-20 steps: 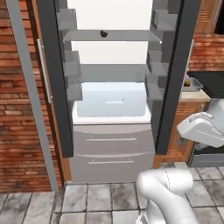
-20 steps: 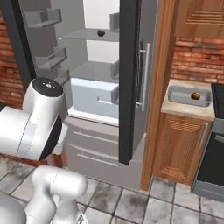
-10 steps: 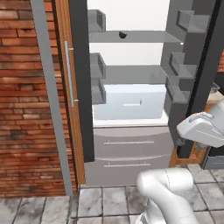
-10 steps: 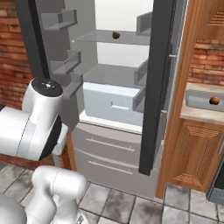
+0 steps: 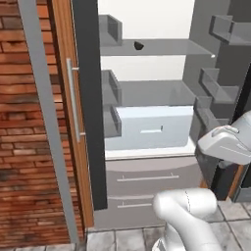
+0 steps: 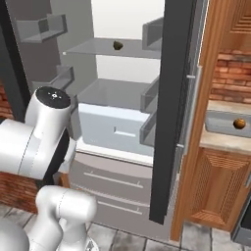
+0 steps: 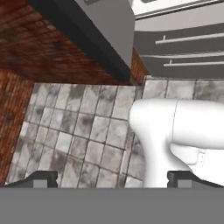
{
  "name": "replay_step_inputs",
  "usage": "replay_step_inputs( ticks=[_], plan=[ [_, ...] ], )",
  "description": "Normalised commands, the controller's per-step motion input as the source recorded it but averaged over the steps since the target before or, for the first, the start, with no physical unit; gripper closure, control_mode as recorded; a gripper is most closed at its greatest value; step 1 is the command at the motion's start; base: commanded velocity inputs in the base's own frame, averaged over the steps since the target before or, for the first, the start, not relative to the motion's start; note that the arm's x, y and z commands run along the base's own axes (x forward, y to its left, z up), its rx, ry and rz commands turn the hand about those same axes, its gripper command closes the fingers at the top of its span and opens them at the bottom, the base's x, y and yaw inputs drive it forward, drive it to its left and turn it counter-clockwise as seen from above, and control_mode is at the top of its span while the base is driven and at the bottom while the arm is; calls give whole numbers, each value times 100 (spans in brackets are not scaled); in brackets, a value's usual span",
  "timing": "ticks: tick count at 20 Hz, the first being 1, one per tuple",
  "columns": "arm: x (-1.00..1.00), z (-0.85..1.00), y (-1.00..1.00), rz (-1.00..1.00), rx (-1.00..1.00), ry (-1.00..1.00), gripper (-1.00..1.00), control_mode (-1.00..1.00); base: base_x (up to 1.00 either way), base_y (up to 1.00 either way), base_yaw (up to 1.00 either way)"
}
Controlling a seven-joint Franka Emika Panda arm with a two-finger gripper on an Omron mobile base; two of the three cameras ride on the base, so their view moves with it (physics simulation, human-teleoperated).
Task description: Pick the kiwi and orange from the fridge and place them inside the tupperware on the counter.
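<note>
The fridge (image 5: 147, 122) stands open, its dark grey doors (image 6: 174, 112) swung out to both sides. The kiwi (image 5: 138, 45), a small dark lump, lies on the upper shelf and is also seen in the right base view (image 6: 118, 45). The orange (image 6: 239, 123) rests inside the grey tupperware (image 6: 221, 119) on the beige counter (image 6: 215, 143), right of the fridge. My gripper (image 7: 113, 179) is open and holds nothing. It points down at the tiled floor in front of the fridge, far below the kiwi.
A pale bin (image 5: 152, 127) and two lower drawers (image 5: 147, 179) fill the fridge's lower part. Door bins (image 5: 218, 86) jut from the inner doors. A brick wall (image 5: 24, 122) is on the left, and a wooden cabinet (image 6: 220, 191) sits under the counter.
The whole scene has shifted right and grown larger in both base views, so the base has driven closer and to the left. Kiwi and orange stay where they were.
</note>
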Motion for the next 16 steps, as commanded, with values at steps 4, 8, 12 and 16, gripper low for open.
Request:
replay_step_inputs(
  ticks=[4, 8, 12, 16],
  plan=[
    [0, 0, 0, 0, 0, 0, -100, 100, 68, 16, -17],
    [0, 0, 0, 0, 0, 0, -100, 100, 70, 29, -23],
    [0, 0, 0, 0, 0, 0, -100, 100, 62, 15, -19],
    [0, 0, 0, 0, 0, 0, -100, 100, 62, 13, -16]
  ],
)
